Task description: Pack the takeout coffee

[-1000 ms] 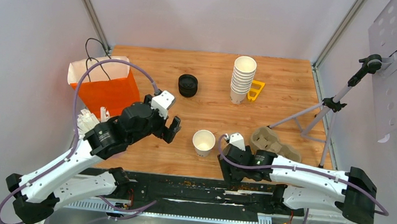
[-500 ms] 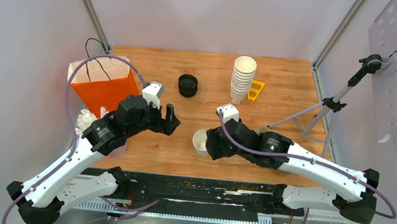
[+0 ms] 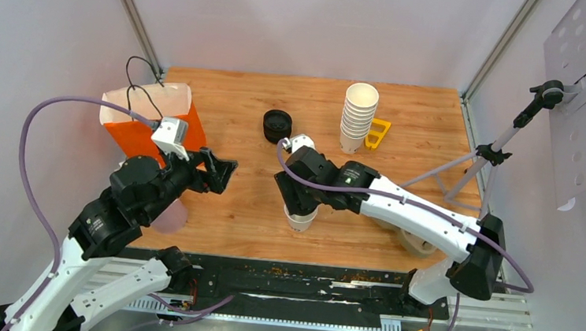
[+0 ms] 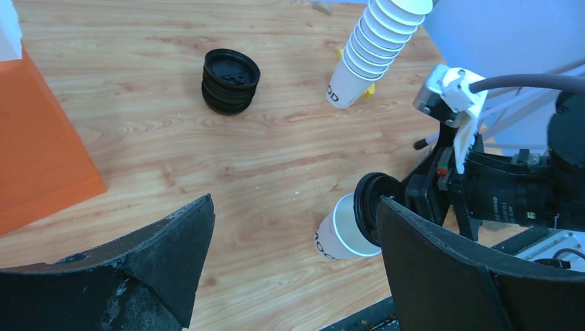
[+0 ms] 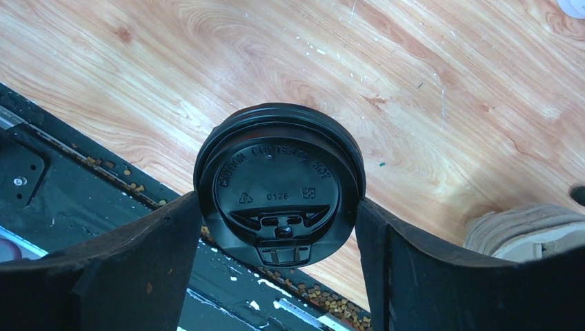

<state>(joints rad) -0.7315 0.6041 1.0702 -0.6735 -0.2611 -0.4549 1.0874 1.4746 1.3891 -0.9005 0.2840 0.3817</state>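
The step in hand is lidding, with packing not yet begun. The cup [image 3: 301,220] stands uncovered close to the near edge of the surface, about midway along it. The right fingers [image 5: 138,262] are clamped on a black lid [image 5: 279,183], gripping its rim from two opposite sides. In the left wrist view the lid [image 4: 365,215] sits tilted at the cup's [image 4: 336,238] rim on the side toward the right arm, not flat over the mouth. I cannot tell whether it touches the rim.

The left fingers [image 4: 159,262] are spread wide and hold nothing. They hang over the surface between the cup and the orange bag [image 3: 154,127], which stands open at the left edge. Only this one cup stands apart from the stack. The spare lids [image 3: 277,125] and the nested cups [image 3: 357,115] stand nearer the far edge.

The next move probably calls for levelling the lid, centring it over the mouth and pressing it down evenly until the rim seats all round. The light paper cup may tip or slide under an off-centre push, so the free left fingers could steady its wall. The capped cup would then go to the bag.
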